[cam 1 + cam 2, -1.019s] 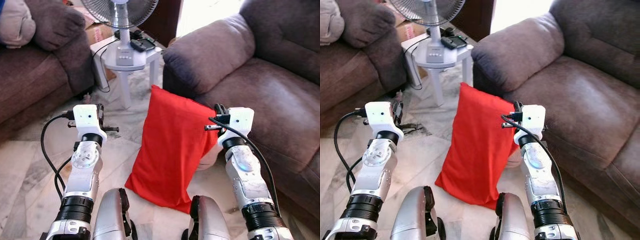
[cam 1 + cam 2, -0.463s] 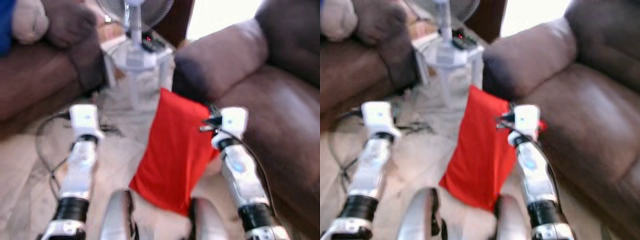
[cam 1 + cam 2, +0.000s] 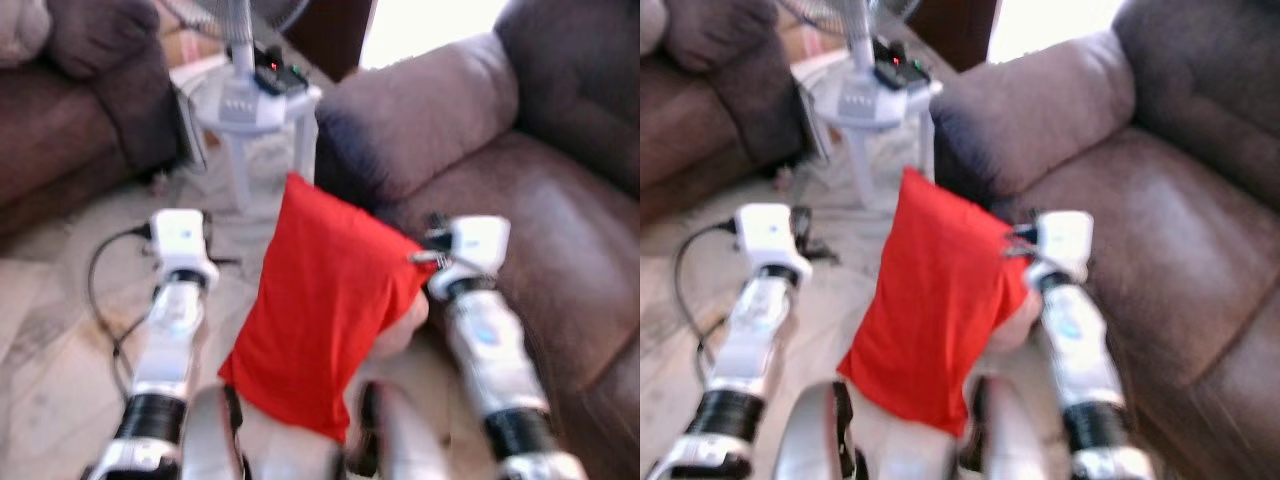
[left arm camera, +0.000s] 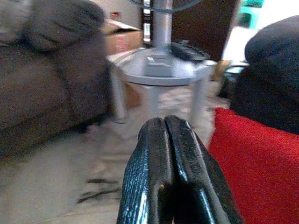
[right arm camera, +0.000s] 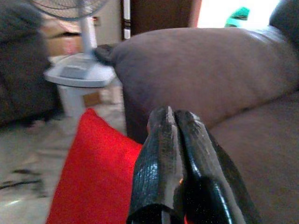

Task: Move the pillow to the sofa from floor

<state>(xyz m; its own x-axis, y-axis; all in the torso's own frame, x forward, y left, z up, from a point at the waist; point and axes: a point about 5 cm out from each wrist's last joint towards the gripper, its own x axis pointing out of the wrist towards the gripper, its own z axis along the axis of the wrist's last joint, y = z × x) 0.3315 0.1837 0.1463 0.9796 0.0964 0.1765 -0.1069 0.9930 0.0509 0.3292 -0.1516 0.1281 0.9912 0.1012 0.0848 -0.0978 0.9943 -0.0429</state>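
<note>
Pillow (image 3: pixel 325 310): red, upright on floor against sofa (image 3: pixel 560 230) front.
Handling: probably soft, light; pinch a corner.
Right gripper (image 5: pixel 180 140): fingers together, clamping its edge.
Left gripper (image 4: pixel 169 154): fingers together, empty.

Matt red cloth pillow (image 3: pixel 318 310), soft brown suede-like sofa (image 3: pixel 520 190), glossy marbled stone floor (image 3: pixel 60 330).

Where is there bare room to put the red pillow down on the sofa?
The brown sofa seat right of the right gripper is bare, bordered by armrest and backrest. It is crowded by the red pillow, white stool and floor cables.
</note>
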